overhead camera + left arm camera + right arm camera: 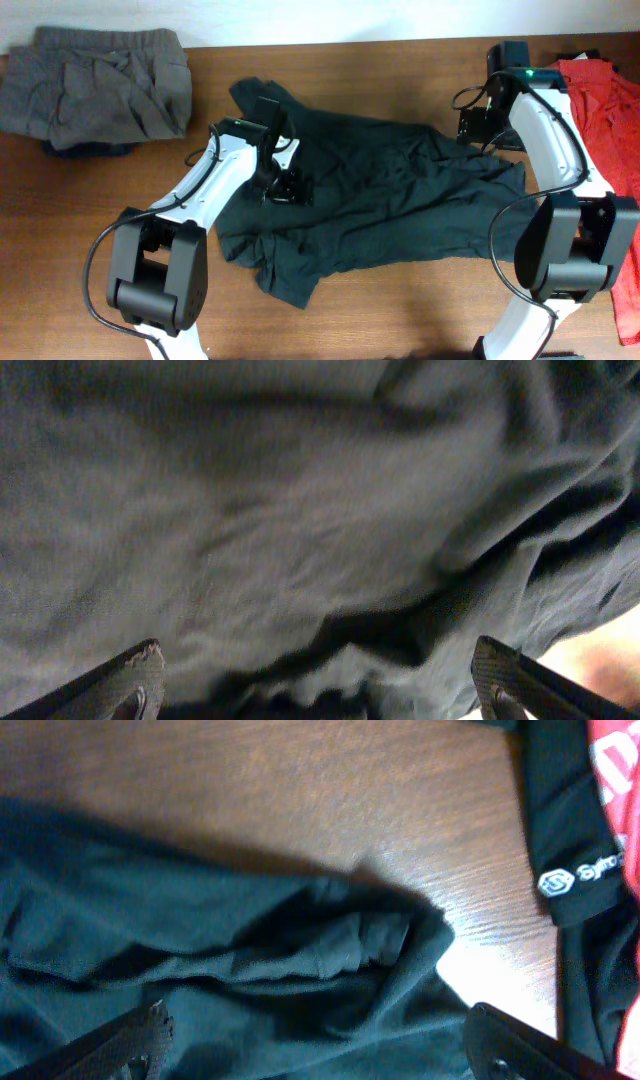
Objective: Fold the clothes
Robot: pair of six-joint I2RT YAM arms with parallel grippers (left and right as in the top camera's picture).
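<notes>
— On the brown wooden desk (pixel 380 60), centre: how does the crumpled black soft-fabric T-shirt (pixel 400 190) lie?
— Spread between both arms, wrinkled. Left fingers (pixel 140 670) stand wide apart close over its left part; right fingers (pixel 150 1030) are spread above its right-hand edge, pinching nothing.
— Handling?
— Light and limp, likely to sag and bunch; best taken at a hem or sleeve edge.

A small white logo (pixel 552 883) with lettering starting "Sync", the rest cut off, sits on a black garment (pixel 560 810) at three o'clock in the right wrist view. White print on the red shirt (pixel 628 810) is unreadable.
</notes>
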